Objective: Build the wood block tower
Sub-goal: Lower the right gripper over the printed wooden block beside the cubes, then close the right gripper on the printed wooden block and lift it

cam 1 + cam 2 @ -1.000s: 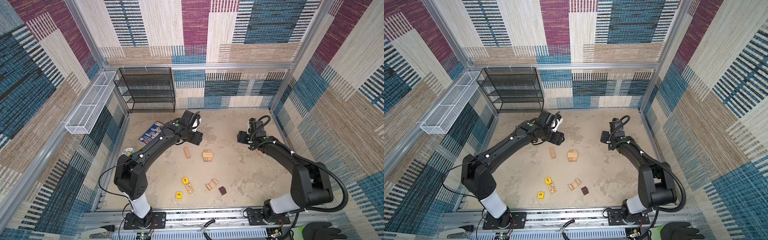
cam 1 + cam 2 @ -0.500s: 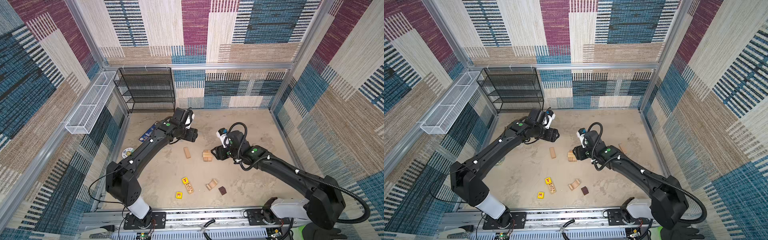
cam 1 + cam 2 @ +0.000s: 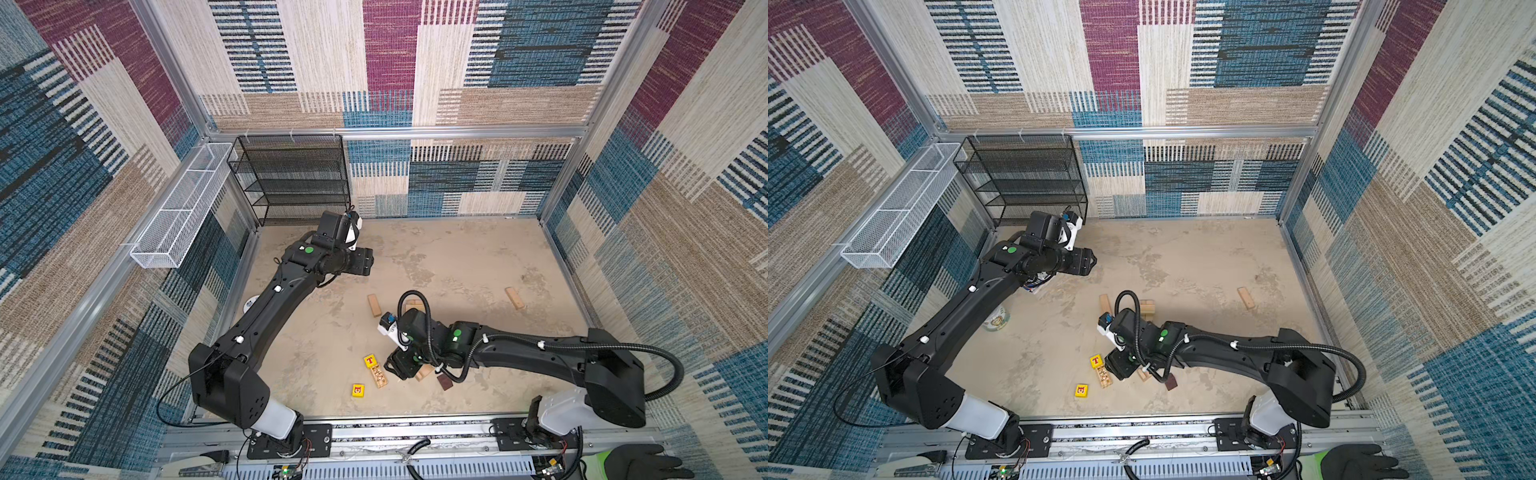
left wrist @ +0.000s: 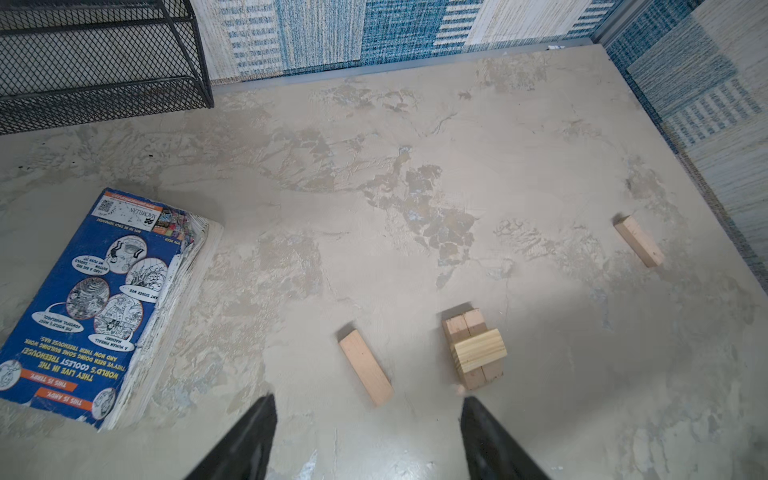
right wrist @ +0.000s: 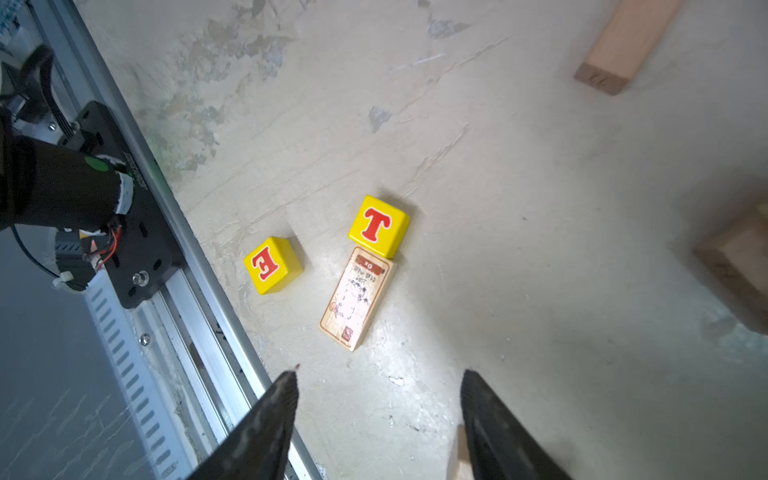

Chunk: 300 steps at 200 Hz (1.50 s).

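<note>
The wood blocks lie scattered on the beige floor. A low stack of pale bars (image 4: 473,349) stands at mid floor beside a loose pale bar (image 4: 365,368), with another bar (image 3: 514,298) off to the right. Near the front lie a yellow T cube (image 5: 378,226), a yellow E cube (image 5: 272,264), a printed bar (image 5: 357,297) and a dark brown cube (image 3: 444,382). My right gripper (image 5: 379,373) hangs open and empty just above the pale arch (image 3: 424,372), mostly hiding it. My left gripper (image 4: 368,398) is open and empty, back-left of the stack.
A blue printed book (image 4: 95,307) lies at the left under my left arm, near a round white disc (image 3: 996,322). A black mesh rack (image 3: 291,178) stands in the back left corner and a white wire basket (image 3: 178,208) hangs on the left wall. A metal rail (image 5: 199,266) borders the front.
My right arm has swung from the far right side across to the front middle, over the arch. The left arm has drawn back a little toward the rack. No block has moved.
</note>
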Available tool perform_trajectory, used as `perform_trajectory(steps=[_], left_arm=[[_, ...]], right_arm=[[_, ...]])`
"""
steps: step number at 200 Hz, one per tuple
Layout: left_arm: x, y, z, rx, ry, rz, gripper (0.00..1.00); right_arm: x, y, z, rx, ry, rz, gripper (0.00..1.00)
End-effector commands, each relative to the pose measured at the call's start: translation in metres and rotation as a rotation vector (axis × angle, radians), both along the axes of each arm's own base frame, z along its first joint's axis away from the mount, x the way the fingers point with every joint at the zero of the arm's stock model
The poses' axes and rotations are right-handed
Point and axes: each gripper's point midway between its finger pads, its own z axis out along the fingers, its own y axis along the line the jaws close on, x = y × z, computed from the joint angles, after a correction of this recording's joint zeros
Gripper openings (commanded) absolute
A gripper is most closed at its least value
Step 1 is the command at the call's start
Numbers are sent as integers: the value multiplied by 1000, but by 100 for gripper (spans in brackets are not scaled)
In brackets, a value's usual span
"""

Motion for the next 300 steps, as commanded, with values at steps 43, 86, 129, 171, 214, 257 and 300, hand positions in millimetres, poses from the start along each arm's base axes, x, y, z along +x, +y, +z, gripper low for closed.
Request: perform_trajectory(steps=[43,86,129,171,214,257,300], left_arm=[[1,8,12,16,-49,24,75],[2,12,13,25,-58,36,75],[3,13,12,33,-56,39,75],[4,14,11,38,-57,44,75],[5,15,9,44,-53,48,75],[6,17,8,50,-54,54,75],[6,19,9,51,-53,56,75]], right_arm=[[-3,16,-33,-123,-17,41,65],[-4,29,-45,-125,28,22,64],[2,29,-57,-189,15,0,59],[4,23,-72,-242,30,-43,51],[3,8,-80,-298,35,-82,39],[5,-4,-80,-329,18,-118,32],[8,-6,-81,-350,12,-134,18]])
